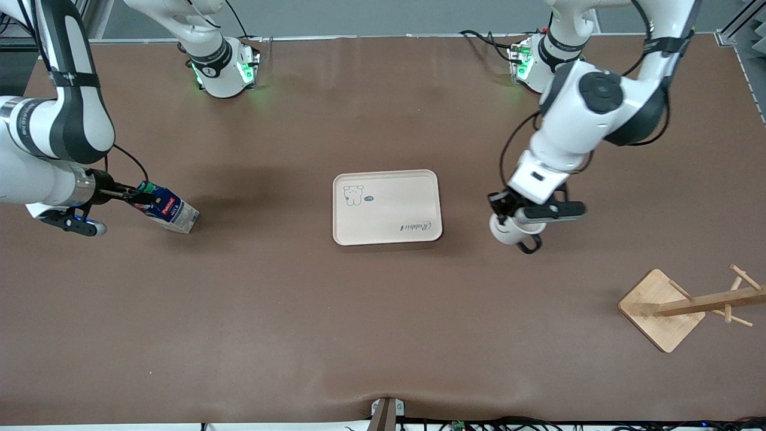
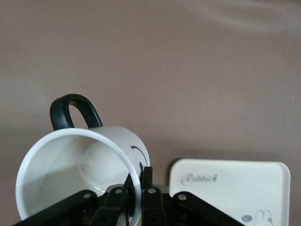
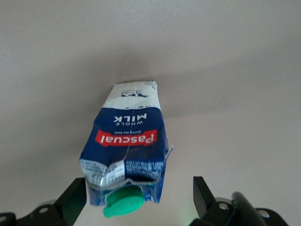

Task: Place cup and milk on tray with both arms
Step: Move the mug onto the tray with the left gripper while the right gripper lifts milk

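Holding the cup (image 2: 80, 165) by its rim, the left pincer (image 1: 508, 211) is clamped on it beside the tray (image 1: 386, 206), toward the left arm's end of the surface (image 1: 383, 335); the mug is lifted. Toward the right arm's end, well apart from the tray, the milk (image 1: 169, 209) stands upright, and the right pincer (image 3: 138, 200) straddles its capped end with fingers spread wide, gripping nothing. By my judgement nothing is placed yet: the tray carries neither item. Counting: one cup, one milk, one tray, one wooden rack (image 1: 679, 305), two arms.
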